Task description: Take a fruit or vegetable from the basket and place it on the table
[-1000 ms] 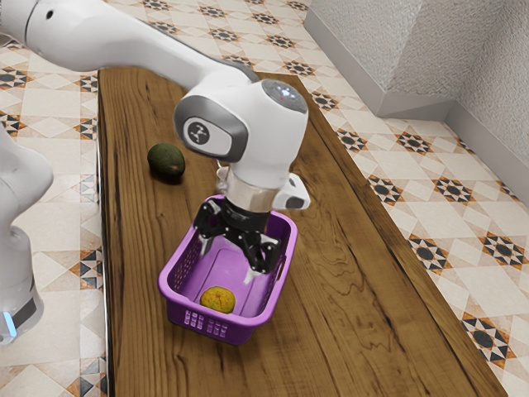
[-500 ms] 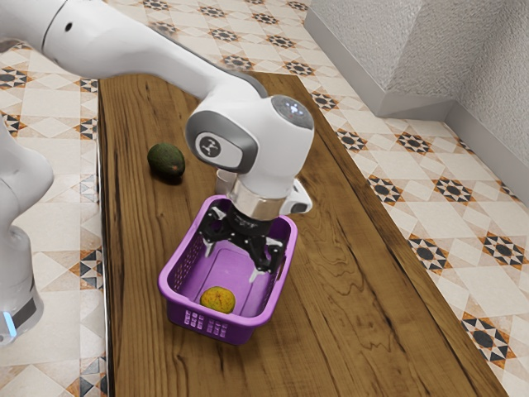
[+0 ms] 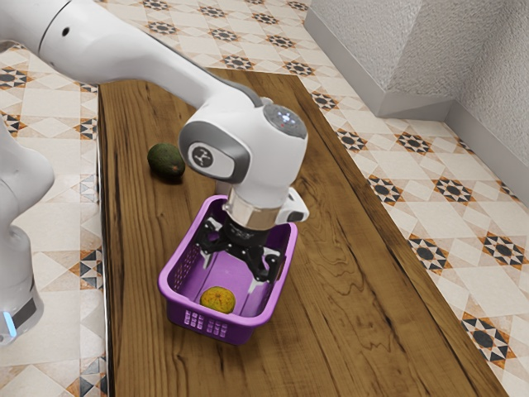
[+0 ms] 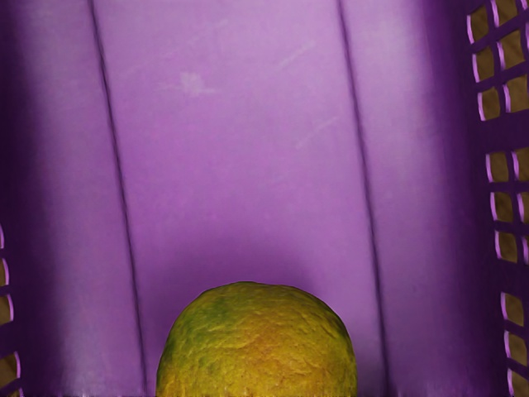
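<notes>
Probably to be treated as the task's pick: a round, yellow-green citrus fruit with dimpled peel, resting on the bottom of a deep purple plastic basket, near the end wall closest to the exterior camera. Should handle as fairly light, firm beneath a skin with slight give; unlikely to be fragile, yet apt to roll or squirt away from an off-centre pinch. Best gripped at or just below the widest part, from opposite flanks, with even, moderate pressure. Released and empty: the black two-finger claw, spread wide within the basket's outline, apart from the fruit. Needs a shift toward that end wall before going down, with care not to catch the rim.

Notice the peel in the wrist view: finely pitted and wrinkled, shading from green through yellow into orange, domed evenly on top. Compare with smooth, lightly scuffed plastic beneath, creased by two long seams, and with sides pierced in rows of rounded holes. Find outside the basket a dark green, egg-shaped avocado, rough-looking, on the brown wooden counter. Expect hard, flat wood for the set-down, streaked with swirling dark grain; best to lower fully before letting go, to stop any rolling.
</notes>
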